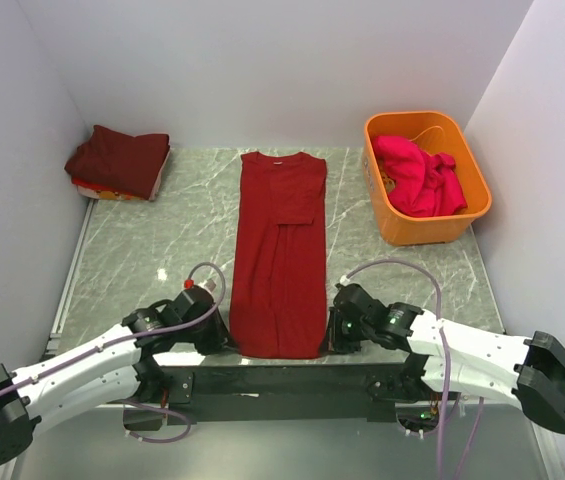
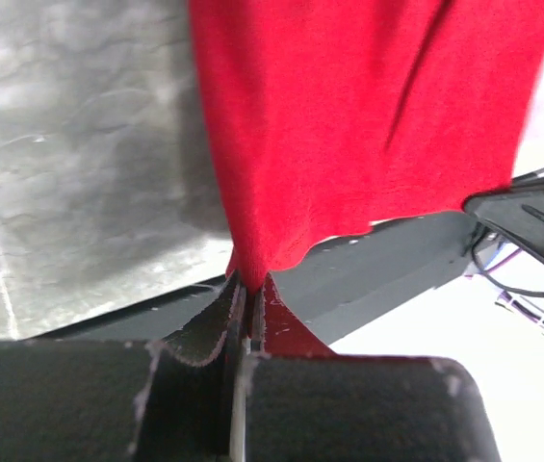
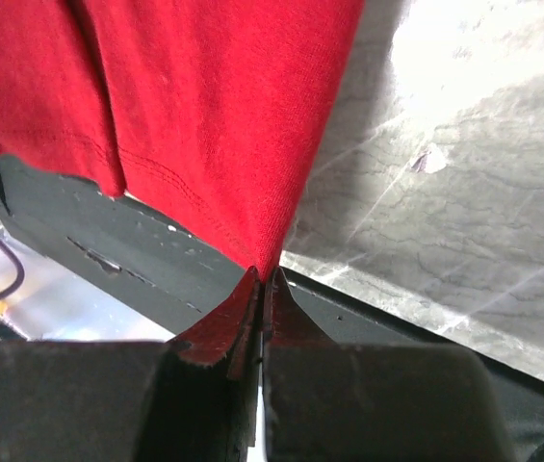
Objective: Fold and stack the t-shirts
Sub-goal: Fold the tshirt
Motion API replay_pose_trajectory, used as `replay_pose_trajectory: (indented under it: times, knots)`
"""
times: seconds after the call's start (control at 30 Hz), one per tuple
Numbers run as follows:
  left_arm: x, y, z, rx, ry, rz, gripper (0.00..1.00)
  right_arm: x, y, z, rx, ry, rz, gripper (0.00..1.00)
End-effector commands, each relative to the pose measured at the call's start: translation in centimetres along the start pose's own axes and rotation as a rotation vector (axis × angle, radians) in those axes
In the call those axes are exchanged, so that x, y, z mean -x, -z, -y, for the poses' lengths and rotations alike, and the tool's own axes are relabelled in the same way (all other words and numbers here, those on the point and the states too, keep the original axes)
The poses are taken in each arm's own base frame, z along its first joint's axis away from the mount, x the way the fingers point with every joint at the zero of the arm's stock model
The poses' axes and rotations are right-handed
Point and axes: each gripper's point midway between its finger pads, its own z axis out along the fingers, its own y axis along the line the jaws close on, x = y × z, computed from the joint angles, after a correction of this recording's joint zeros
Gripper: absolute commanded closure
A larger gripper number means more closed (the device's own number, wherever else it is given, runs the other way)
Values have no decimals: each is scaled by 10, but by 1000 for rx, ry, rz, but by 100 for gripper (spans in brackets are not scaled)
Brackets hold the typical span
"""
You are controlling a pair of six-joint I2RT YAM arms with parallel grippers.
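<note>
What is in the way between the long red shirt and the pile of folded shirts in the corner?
Nothing that I can see. The jaws are shut on the bottom corners of the red shirt, and only bare table lies between it and the folded pile. The orange tub sits on the other side.

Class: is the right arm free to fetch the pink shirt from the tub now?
Probably not yet: the right gripper is shut on the red shirt; the pink shirt lies uncovered.

No lettering, label, brand mark, number or sign can be read in any view, whether on the red shirt (image 1: 280, 260), the orange tub (image 1: 427, 230) or the table (image 1: 162, 250).
</note>
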Motion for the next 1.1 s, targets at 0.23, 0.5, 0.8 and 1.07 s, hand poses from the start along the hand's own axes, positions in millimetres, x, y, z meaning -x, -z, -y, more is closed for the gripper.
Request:
replay_pose_trajectory:
  times: [0.23, 0.5, 0.8, 1.07]
  knots:
    - [65, 21, 59, 12, -99, 234, 99, 85, 36, -25, -133, 118, 328, 100]
    - [141, 31, 88, 66, -67, 486, 99, 174, 53, -53, -116, 146, 551, 100]
    - [220, 22, 124, 57, -92, 598, 99, 243, 58, -72, -149, 161, 659, 100]
    - [274, 5, 127, 77, -89, 597, 99, 285, 49, -65, -210, 140, 669, 100]
